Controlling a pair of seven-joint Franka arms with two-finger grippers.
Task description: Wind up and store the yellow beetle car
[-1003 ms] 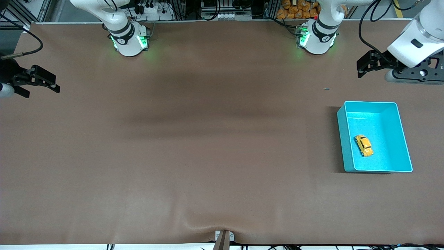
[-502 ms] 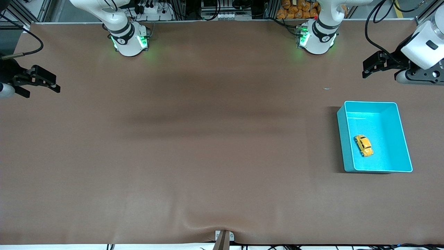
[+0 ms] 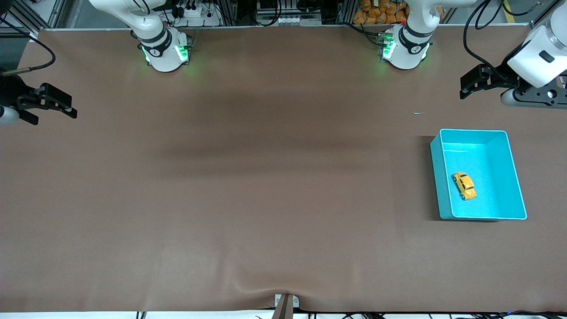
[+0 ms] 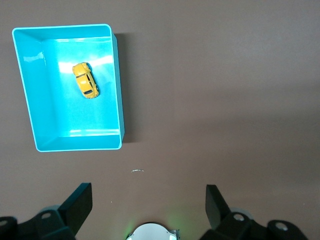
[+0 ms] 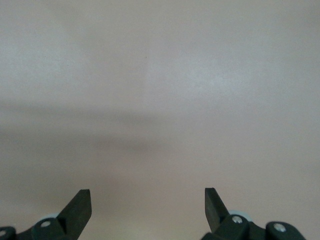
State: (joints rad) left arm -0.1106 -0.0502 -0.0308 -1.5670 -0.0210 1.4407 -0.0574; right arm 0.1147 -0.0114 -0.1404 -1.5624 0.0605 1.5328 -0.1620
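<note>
The yellow beetle car lies on its wheels inside the teal bin, close to one long wall. The left wrist view shows the same car in the bin from above. My left gripper hangs open and empty over the bare mat between the bin and the left arm's base, well apart from the car; in its own view the left gripper has nothing between its fingers. My right gripper waits open and empty over the right arm's end of the table, and the right gripper sees only mat.
A brown mat covers the whole table. A tiny silvery scrap lies on it between the bin and the left arm's base. The right arm's base stands along the same edge.
The left arm's wrist has drawn back a little toward its end of the table, its gripper still open. The car, the bin and the right arm have not moved.
</note>
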